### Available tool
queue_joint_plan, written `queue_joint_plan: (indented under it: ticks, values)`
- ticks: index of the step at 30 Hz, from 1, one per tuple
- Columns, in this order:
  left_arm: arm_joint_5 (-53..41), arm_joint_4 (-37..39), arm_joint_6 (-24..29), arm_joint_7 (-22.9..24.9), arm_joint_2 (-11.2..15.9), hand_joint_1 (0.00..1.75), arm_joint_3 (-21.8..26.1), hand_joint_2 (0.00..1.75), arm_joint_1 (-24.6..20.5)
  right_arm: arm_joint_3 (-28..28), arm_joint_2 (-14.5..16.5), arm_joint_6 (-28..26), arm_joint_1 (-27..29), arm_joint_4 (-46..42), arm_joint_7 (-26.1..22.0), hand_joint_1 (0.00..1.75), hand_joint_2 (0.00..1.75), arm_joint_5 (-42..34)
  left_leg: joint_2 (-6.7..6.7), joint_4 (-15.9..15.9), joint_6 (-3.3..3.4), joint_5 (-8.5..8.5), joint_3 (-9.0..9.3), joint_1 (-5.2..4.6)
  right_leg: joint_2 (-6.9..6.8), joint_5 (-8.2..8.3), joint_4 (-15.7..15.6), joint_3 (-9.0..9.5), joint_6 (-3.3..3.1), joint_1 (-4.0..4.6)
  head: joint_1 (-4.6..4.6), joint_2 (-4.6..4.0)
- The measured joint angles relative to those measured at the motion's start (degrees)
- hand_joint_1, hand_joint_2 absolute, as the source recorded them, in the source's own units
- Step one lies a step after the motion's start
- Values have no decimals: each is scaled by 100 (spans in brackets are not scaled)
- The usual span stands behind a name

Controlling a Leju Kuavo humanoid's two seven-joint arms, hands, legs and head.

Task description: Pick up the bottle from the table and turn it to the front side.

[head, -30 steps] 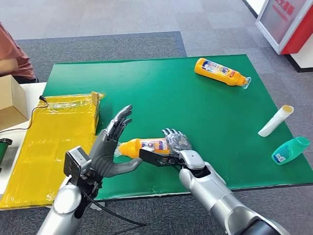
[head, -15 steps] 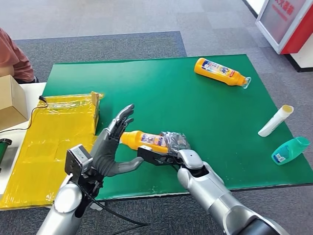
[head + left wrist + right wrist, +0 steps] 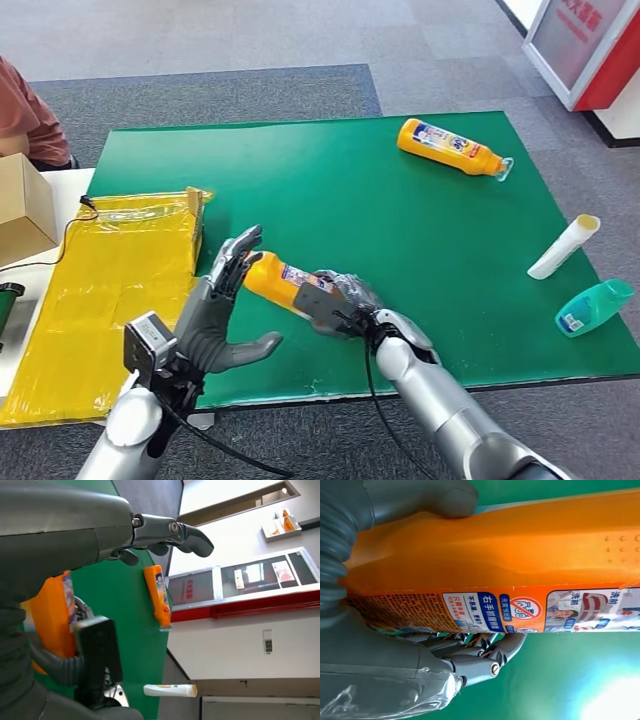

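Since a second ago my right hand (image 3: 340, 300) has tipped the orange plastic bottle with the printed label (image 3: 283, 282) up off the green table mat (image 3: 423, 230), its far end now beneath my left hand (image 3: 219, 310), whose fingers are spread. Right wrist view: my fingers (image 3: 486, 652) wrap its stiff, smooth, likely slippery body; I'd hold mid-body. A second orange bottle (image 3: 451, 147) lies well apart.

The bottle (image 3: 285, 284) in the right hand (image 3: 337, 300) is smooth, glossy orange plastic with a shiny printed label; the hand's fingers look like dark hard plastic with a clear film over its cover. The left hand (image 3: 219, 310) is matt grey. Both arms are brushed silver metal. The mat (image 3: 377, 210) is matt green, the sheet (image 3: 106, 290) crinkly glossy yellow plastic, the box (image 3: 23, 205) plain cardboard
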Motion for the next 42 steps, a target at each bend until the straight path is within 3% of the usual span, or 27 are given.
queue_joint_plan:
  ticks: [9, 13, 18, 26, 32, 37, 42]
  values:
    - [126, -6, 88, -145, 112, 0, 0, 175, 103, -729, -50, 165, 384, -483, -513, 175, 175, -1686, 0, 0, 1, -1, -2, -1, -1, 0, 0, -1, 1, -1, -1, 0]
    - [134, -7, 99, -159, 122, 0, -1, 175, 110, -797, -54, 172, 410, -532, -554, 175, 175, -1884, 0, 0, 1, -1, -2, -1, -1, 0, 0, -1, 1, -1, -1, 0]
    - [200, -54, 252, -319, 237, 0, -40, 175, 216, -1676, -33, 491, 857, -1155, -923, 175, 175, -4001, 0, 0, 3, -4, -5, 0, -1, -2, 0, -3, 2, -1, -1, 0]
    - [465, -269, 413, -500, 354, 0, -58, 175, 318, -1968, 55, 550, 1365, -2184, -1444, 175, 175, -5312, -1, 0, 3, -4, -7, 0, 0, -4, 0, -5, 3, 0, -1, 0]
    - [1377, -284, 221, -427, 381, 0, 18, 175, 183, -1912, 190, 529, 1582, -2945, -2012, 175, 175, -5120, -1, 0, -1, -6, -6, 0, 0, -4, 0, -6, 1, 0, -1, 0]
    - [1573, -283, 163, -381, 377, 0, 81, 175, 113, -1869, 243, 438, 1659, -3230, -2157, 175, 175, -4969, -1, 0, 0, -5, -6, 0, 0, -4, 0, -6, 1, 0, -1, 0]
    - [2580, -244, 52, 12, 328, 0, 132, 175, 20, -1743, 261, -256, 1691, -3491, -2621, 175, 175, -3928, 0, 0, 0, -6, -6, -1, 0, -4, 0, -7, 2, -1, -1, 0]
